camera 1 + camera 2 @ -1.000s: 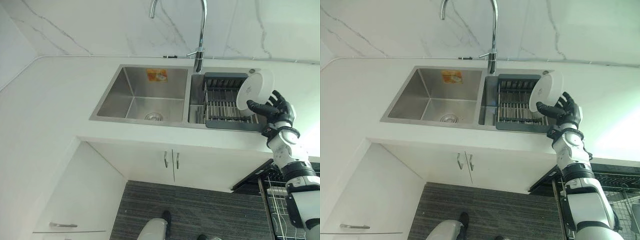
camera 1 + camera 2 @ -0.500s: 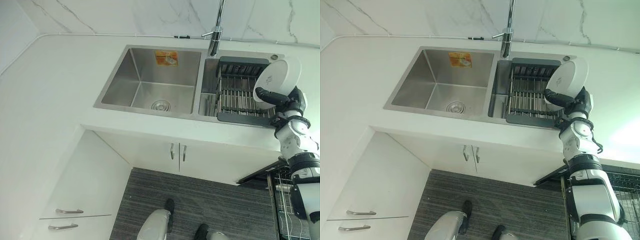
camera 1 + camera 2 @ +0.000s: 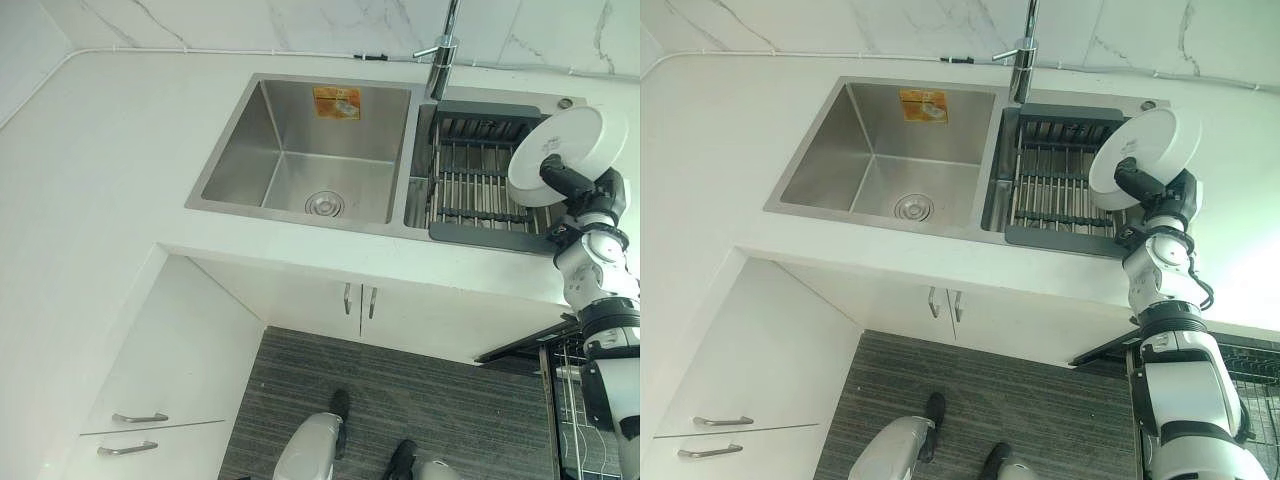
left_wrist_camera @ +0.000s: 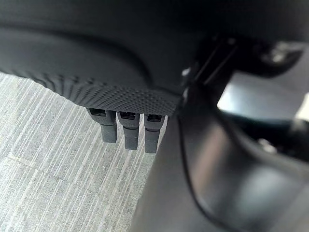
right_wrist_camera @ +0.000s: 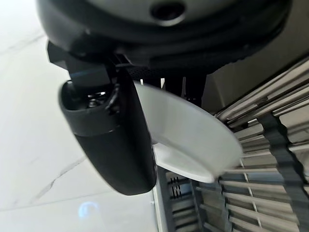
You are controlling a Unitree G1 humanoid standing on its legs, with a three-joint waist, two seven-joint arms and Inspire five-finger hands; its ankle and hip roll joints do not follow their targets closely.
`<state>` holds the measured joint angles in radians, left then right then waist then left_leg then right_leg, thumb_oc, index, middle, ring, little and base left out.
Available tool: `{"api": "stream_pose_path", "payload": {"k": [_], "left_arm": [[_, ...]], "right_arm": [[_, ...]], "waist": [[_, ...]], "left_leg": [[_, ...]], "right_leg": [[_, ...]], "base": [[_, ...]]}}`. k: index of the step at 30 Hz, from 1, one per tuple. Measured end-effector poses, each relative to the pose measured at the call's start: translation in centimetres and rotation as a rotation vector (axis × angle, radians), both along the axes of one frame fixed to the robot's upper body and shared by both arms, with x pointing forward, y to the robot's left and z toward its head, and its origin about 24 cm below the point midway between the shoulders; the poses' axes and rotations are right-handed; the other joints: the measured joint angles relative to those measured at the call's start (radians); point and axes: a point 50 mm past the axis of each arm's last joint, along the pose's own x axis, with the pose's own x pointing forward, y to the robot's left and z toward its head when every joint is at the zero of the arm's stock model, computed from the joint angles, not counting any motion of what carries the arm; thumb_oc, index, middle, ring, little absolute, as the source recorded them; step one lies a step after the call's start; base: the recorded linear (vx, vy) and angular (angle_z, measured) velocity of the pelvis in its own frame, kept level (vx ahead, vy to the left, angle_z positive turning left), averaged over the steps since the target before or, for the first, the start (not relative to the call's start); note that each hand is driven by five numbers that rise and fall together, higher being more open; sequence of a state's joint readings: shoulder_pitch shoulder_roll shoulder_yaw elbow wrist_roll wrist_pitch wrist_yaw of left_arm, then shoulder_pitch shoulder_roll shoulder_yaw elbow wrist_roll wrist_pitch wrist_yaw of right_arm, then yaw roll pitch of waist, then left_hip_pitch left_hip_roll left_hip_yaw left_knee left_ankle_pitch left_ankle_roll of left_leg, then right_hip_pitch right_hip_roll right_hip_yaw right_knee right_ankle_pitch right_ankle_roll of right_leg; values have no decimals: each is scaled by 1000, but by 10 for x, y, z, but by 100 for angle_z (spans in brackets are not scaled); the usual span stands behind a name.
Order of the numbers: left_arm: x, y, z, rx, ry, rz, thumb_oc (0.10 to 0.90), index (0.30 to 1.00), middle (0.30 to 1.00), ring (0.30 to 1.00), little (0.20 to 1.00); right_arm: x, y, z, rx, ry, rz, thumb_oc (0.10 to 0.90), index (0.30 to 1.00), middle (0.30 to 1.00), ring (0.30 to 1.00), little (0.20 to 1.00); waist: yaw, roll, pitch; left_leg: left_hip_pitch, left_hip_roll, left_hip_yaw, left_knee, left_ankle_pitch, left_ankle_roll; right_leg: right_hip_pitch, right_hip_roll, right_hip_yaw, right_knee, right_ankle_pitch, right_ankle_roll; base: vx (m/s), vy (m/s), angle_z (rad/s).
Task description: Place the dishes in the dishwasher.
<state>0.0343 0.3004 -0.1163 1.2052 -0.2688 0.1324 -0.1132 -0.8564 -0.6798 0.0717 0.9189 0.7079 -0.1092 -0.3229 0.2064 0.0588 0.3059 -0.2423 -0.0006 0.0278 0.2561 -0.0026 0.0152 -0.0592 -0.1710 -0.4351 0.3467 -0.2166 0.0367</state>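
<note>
Plate (image 3: 566, 152) not yet lifted clear of sink rack (image 3: 480, 185), right hand (image 3: 580, 185) pinching its rim; I judge dishwasher (image 3: 1200, 365) transfer comes next.

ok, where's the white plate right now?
The white plate is pinched in the right hand, still in the right end of the dark drying rack in the sink's right basin.
</note>
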Motion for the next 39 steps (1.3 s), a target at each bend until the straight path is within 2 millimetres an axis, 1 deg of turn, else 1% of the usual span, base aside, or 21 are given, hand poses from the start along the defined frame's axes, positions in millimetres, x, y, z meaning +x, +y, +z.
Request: {"api": "stream_pose_path", "payload": {"k": [2, 4, 6, 7, 9, 12, 13, 15, 21, 23, 24, 25, 27, 29, 30, 32, 34, 35, 37, 39], "left_arm": [[2, -3, 0, 12, 1, -15, 800, 900, 900, 900, 900], [4, -4, 0, 30, -3, -27, 800, 900, 900, 900, 900], [5, -4, 0, 45, -3, -28, 800, 900, 900, 900, 900], [8, -5, 0, 61, -3, -35, 800, 900, 900, 900, 900], [13, -6, 1, 68, -10, -36, 800, 900, 900, 900, 900], [16, -9, 1, 97, -5, -35, 800, 900, 900, 900, 900], [15, -8, 1, 110, 7, -31, 800, 900, 900, 900, 900], [15, -8, 0, 109, 14, -30, 800, 900, 900, 900, 900], [11, -11, -1, 106, 25, -15, 800, 900, 900, 900, 900], [10, -10, -1, 107, 24, -6, 800, 900, 900, 900, 900], [5, -9, -2, 109, 37, -2, 800, 900, 900, 900, 900], [4, -9, -2, 109, 39, -1, 800, 900, 900, 900, 900], [-1, -10, -3, 109, 45, 3, 800, 900, 900, 900, 900], [-7, -11, -4, 106, 56, 13, 800, 900, 900, 900, 900], [-13, -11, -5, 111, 67, 17, 800, 900, 900, 900, 900], [-19, -10, -6, 118, 88, 23, 800, 900, 900, 900, 900], [-24, -9, -6, 123, 102, 27, 800, 900, 900, 900, 900], [-26, -9, -7, 124, 107, 28, 800, 900, 900, 900, 900], [-28, -9, -7, 125, 115, 30, 800, 900, 900, 900, 900], [-30, -11, -8, 122, 121, 32, 800, 900, 900, 900, 900]], "right_arm": [[1, 4, -2, -41, 8, -39, 400, 300, 300, 300, 300], [1, 7, -4, -64, 23, -67, 400, 300, 300, 300, 300], [2, 8, -6, -74, 34, -85, 400, 300, 300, 300, 300], [1, 8, -5, -76, 29, -91, 400, 300, 300, 300, 300], [1, 8, -5, -73, 27, -104, 400, 300, 300, 300, 300], [1, 10, -5, -70, 12, -117, 400, 300, 300, 300, 300], [2, 15, -5, -92, -7, -126, 400, 300, 300, 300, 300], [2, 20, 3, -107, -73, -140, 400, 300, 300, 300, 300], [-4, 46, 31, -226, -273, -109, 400, 300, 300, 300, 300], [-8, 54, 38, -263, -345, -85, 400, 300, 300, 300, 300], [-10, 66, 45, -303, -404, -44, 400, 300, 300, 300, 300], [-11, 70, 48, -318, -424, -29, 400, 300, 300, 300, 300], [-14, 77, 49, -330, -455, 4, 400, 300, 300, 300, 300], [-14, 81, 48, -338, -457, 29, 400, 300, 300, 300, 300], [-14, 81, 42, -338, -439, 36, 400, 300, 300, 300, 300], [-14, 80, 32, -336, -403, 45, 400, 300, 300, 300, 300], [-15, 80, 23, -333, -370, 59, 400, 300, 300, 300, 300], [-13, 78, 12, -331, -314, 57, 400, 300, 300, 300, 300], [-12, 73, 1, -330, -255, 41, 400, 300, 300, 300, 300], [-13, 71, -3, -327, -243, 37, 400, 300, 300, 300, 300]], "waist": [[12, -1, 0], [18, -7, 6], [18, -17, 13], [18, -30, 21], [23, -41, 27], [25, -46, 27], [24, -47, 26], [20, -51, 24], [12, -74, 16], [13, -88, 7], [11, -99, -7], [11, -101, -11], [9, -108, -34], [7, -112, -59], [7, -113, -83], [6, -112, -111], [-12, -106, -119], [-21, -101, -122], [-35, -97, -124], [-39, -88, -132]], "left_leg": [[5, 0, 6, 0, 0, 0], [22, 1, 6, -2, 0, 0], [36, 3, 7, -3, 0, 0], [39, 8, 7, -3, -1, -1], [39, 13, 8, -2, -1, -1], [44, 14, 14, 0, -1, -1], [53, 15, 20, 0, -1, 0], [58, 17, 21, 1, -1, 0], [71, 22, 29, 4, -2, -1], [71, 27, 37, 8, -5, -2], [69, 34, 43, 18, -14, -4], [70, 35, 46, 23, -26, -10], [68, 35, 51, 26, -31, -7], [68, 34, 53, 26, -38, 3], [65, 33, 61, 27, -40, 7], [60, 32, 73, 28, -42, 10], [60, 30, 76, 31, -44, 12], [60, 30, 80, 36, -45, 15], [60, 28, 80, 36, -45, 15], [54, 29, 86, 36, -43, 12]], "right_leg": [[6, 1, 1, -4, 0, 0], [26, 5, -1, -12, 0, 0], [42, 7, -1, -18, 0, 0], [46, 13, -2, -22, 0, -1], [46, 17, -2, -22, 1, -3], [52, 18, 0, -22, 3, -4], [62, 18, 2, -25, 4, -4], [68, 19, 2, -27, 4, -4], [72, 21, 14, -19, 7, -5], [70, 21, 17, -14, 7, -6], [70, 23, 21, -13, 8, -7], [69, 23, 26, -11, 7, -8], [66, 21, 30, -8, 7, -8], [63, 18, 36, -8, 7, -7], [61, 15, 43, -7, 5, -9], [47, 11, 55, 1, 5, -8], [46, 8, 60, 3, 8, -4], [46, 6, 63, 7, 8, -3], [45, 4, 63, 9, 8, -2], [34, 3, 67, 13, 12, 5]], "base": [[44, -66, -1], [31, -71, 2], [5, -75, 2], [-8, -75, -1], [-5, -50, 0], [-25, -61, -4], [-42, -42, -4], [-37, -34, -2], [-49, -24, -5], [-70, -19, -9], [-86, -9, -13], [-81, -2, -13], [-51, 8, -7], [-30, 9, -7], [-24, 10, -9], [-8, 5, -13], [9, 5, -8], [14, 8, -3], [6, 3, -2], [-17, -7, -7]]}}
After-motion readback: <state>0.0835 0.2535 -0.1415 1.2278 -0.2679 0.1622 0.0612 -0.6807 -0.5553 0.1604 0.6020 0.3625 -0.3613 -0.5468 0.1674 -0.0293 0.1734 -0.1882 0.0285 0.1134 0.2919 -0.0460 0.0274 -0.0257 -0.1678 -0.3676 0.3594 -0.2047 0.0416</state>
